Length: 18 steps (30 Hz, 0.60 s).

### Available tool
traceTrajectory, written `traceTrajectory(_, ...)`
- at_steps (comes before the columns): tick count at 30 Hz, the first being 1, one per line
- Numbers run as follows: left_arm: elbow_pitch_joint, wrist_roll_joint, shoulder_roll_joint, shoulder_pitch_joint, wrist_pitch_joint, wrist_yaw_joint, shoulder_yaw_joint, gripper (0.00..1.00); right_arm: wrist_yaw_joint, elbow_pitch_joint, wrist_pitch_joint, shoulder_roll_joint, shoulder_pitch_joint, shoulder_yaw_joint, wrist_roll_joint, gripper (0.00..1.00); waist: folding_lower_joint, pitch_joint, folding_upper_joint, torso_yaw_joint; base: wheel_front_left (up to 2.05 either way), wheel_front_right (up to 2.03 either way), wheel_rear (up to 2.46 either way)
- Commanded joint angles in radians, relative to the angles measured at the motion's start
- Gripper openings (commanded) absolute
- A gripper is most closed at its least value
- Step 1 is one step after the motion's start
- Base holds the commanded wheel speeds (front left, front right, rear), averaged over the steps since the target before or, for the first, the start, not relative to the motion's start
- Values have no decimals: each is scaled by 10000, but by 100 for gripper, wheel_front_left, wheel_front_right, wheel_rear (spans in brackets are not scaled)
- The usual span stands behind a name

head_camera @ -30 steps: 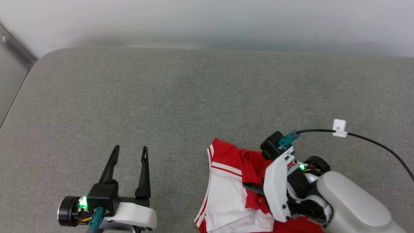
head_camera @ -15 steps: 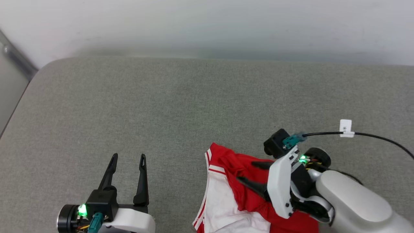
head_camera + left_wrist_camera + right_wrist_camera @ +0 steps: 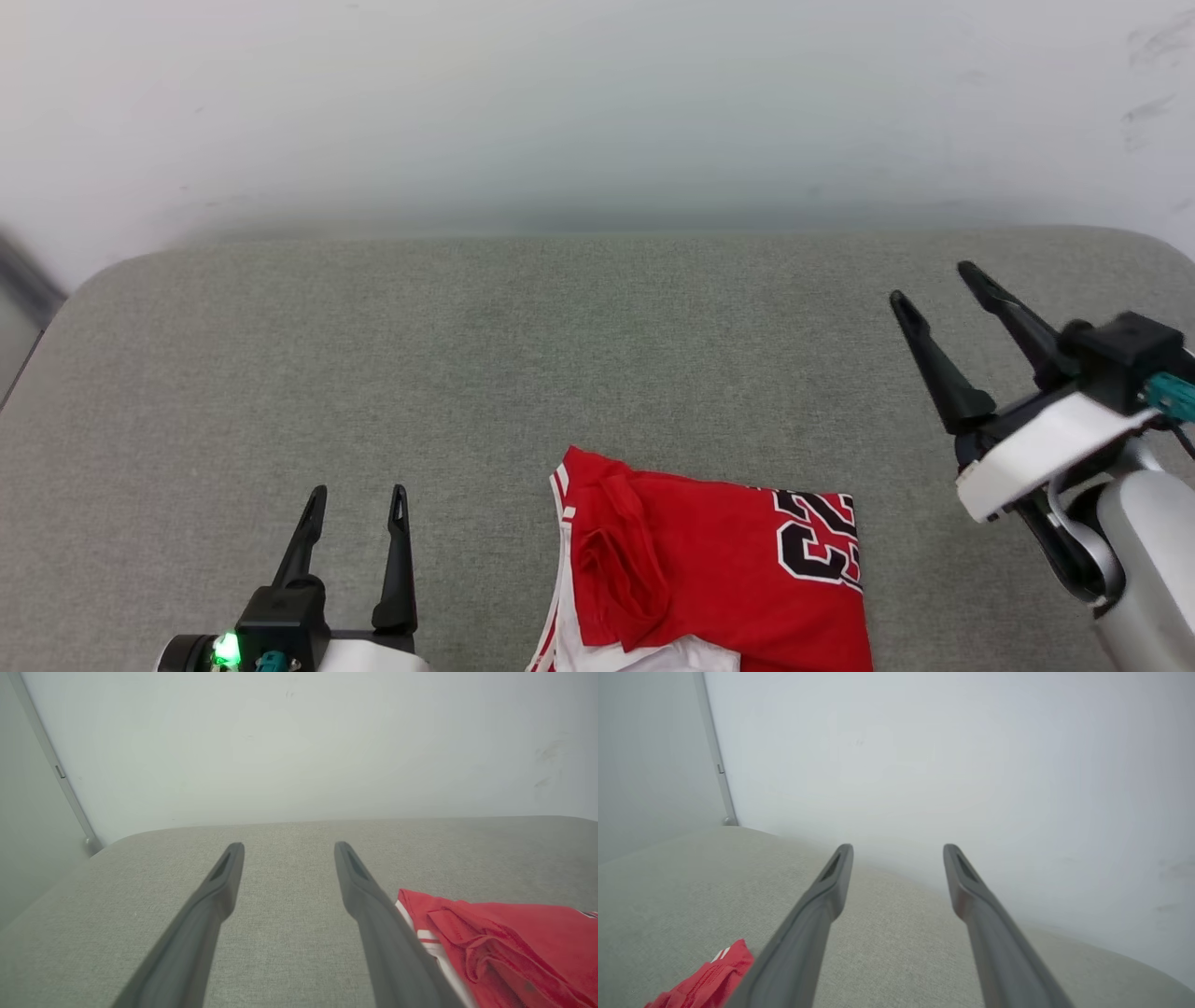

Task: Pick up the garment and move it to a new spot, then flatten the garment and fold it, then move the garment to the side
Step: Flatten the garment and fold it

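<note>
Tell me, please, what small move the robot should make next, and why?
Probably lower the right hand to the right edge of the garment and grip it. The garment lies folded on the grey surface; that hand and the left hand stand open, clear of it, so moving it aside seems not yet done.

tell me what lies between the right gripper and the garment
Only bare grey cushion separates the right gripper and the garment, seen in the head view.

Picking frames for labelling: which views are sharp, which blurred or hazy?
Head view: the garment is crisp, evenly lit, slight smear at far left. Left wrist view: the left hand looks soft up close. Right wrist view: hazy, the grey surface edge melting into the wall.
</note>
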Motion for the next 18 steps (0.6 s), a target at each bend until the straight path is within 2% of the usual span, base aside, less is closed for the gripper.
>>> traceTrajectory(1, -57, 11, -11, 92, -23, 10, 52, 100, -4, -114, -356, 216, 441, -575, -337, 100, 0, -104, 0, -114, 0, 0, 0)
traceTrajectory(9, -135, -17, -15, 251, -23, 12, 181, 100, -4, -1078, -1047, 1496, 2721, -3186, -2015, 100, 0, -206, 0, -250, 0, 0, 0)
traceTrajectory(12, -126, -15, -15, 313, -23, -23, 211, 100, -5, -1431, -1091, 2035, 3475, -3790, -2380, 100, 0, -217, 0, -256, 0, 0, 0)
traceTrajectory(18, -118, 8, -18, 377, -23, -58, 236, 100, -4, -2005, -1092, 2952, 4735, -4233, -2875, 100, 0, -224, 0, -228, 0, 0, 0)
